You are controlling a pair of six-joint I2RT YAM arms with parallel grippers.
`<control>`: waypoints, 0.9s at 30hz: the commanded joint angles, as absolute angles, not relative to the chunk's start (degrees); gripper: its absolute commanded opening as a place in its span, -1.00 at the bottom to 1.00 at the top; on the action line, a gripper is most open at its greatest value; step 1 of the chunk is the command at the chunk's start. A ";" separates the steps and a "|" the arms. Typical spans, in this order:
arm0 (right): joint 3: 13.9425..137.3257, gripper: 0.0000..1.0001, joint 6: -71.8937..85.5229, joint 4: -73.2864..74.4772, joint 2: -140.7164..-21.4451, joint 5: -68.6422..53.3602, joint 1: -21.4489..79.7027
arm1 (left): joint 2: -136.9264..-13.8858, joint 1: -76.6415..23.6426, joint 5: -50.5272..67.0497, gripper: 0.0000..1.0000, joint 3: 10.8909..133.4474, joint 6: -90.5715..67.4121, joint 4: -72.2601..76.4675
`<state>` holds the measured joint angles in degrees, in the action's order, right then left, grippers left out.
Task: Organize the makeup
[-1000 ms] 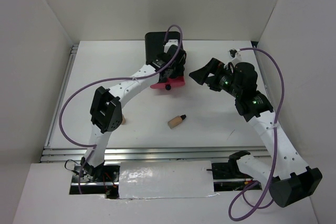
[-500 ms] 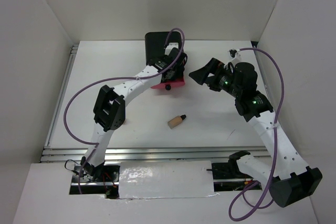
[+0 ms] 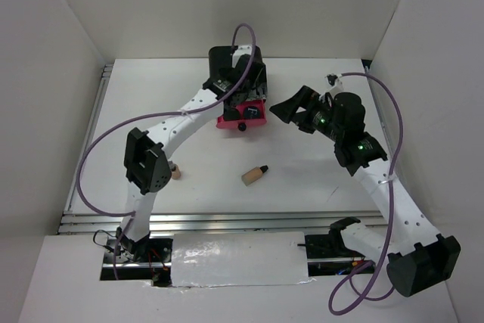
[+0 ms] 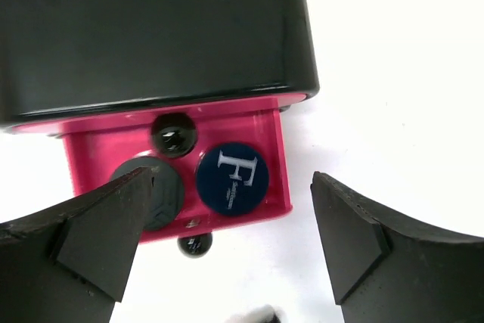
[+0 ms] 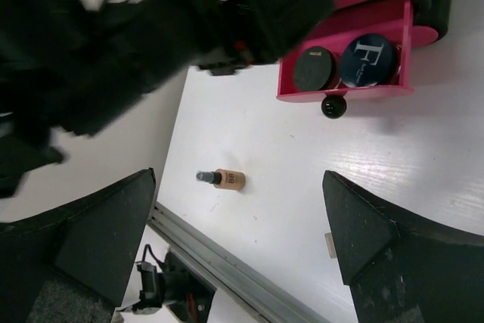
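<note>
Bright, even light falls from above. The white bench (image 3: 302, 179) is nearly washed out, most of all at the upper right of the left wrist view. Shadows in the top view are soft and faint. The black box (image 4: 151, 28) carries a dull sheen, and its round knob (image 4: 174, 135) shows small glints. The blue-lidded compact (image 4: 232, 178) is sharp. The left arm (image 5: 136, 28), at the upper left of the right wrist view, is blurred.

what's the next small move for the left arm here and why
The left gripper has its fingers open and the black compact and blue compact sit in the pink drawer, so probably lift away toward the loose beige bottle.
</note>
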<state>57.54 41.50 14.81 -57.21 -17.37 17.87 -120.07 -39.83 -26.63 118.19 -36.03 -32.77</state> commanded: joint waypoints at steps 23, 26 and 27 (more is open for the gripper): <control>45.87 -1.00 78.75 -13.37 -89.46 -3.17 27.07 | -88.69 -25.58 -20.74 0.99 106.09 -37.00 -60.82; 50.44 -1.00 79.10 -9.85 -93.42 -2.11 27.07 | -87.02 -25.58 -20.83 0.99 104.33 -36.91 -60.91; 52.45 -1.00 79.28 -8.63 -94.30 -2.02 27.07 | -86.75 -25.58 -20.92 0.99 104.07 -36.83 -61.00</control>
<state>46.76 77.14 -9.58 -92.58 -4.97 26.81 -90.06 -25.69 -21.58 104.42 -38.70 -60.55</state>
